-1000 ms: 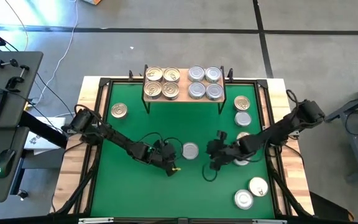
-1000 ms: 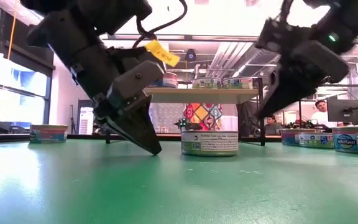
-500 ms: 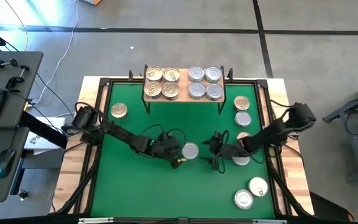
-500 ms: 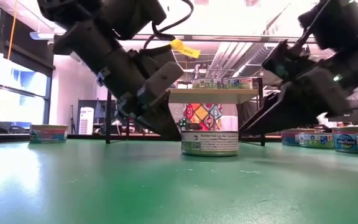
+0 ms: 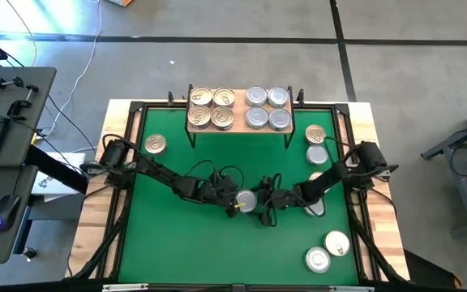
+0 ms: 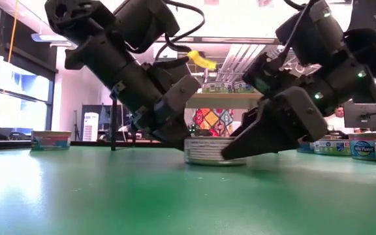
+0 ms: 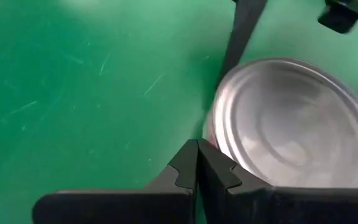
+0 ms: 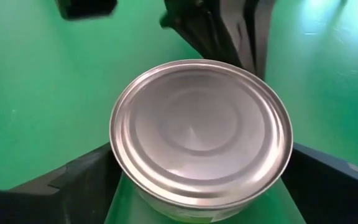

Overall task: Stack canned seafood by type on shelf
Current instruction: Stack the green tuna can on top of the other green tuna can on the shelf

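**A:** One silver-lidded tin sat between the two grippers at mid-table. Right gripper had its fingers spread wide, one on each side of the tin, not yet clamped; the tin filled the gap and stood flat on the green table. Left gripper was pressed together, holding nothing, tips at the tin's rim on the side opposite the right gripper, touching or just short of it.

**B:** Noted. Shelf status?

**A:** Well beyond both grippers. Four gold-lidded tins in one group on it and four silver-lidded ones beside them. More loose tins lay behind the right gripper along the table edge, and one gold tin off beyond the left arm.

**B:** Risks from here, as judged?

**A:** Three. If the right fingers closed off-centre, the round wall could squirt sideways and the tin would skid on the smooth mat. The low view showed both grippers crowding the tin, so a lift with the left tips at the rim could knock them against the tin or the right fingers. A grip high on the rim could tilt the tin on lifting.

**B:** Placement risk?

**A:** The shelf board was narrow and already crowded; a tilted tin set on the silver group could slide off or nudge its neighbours.
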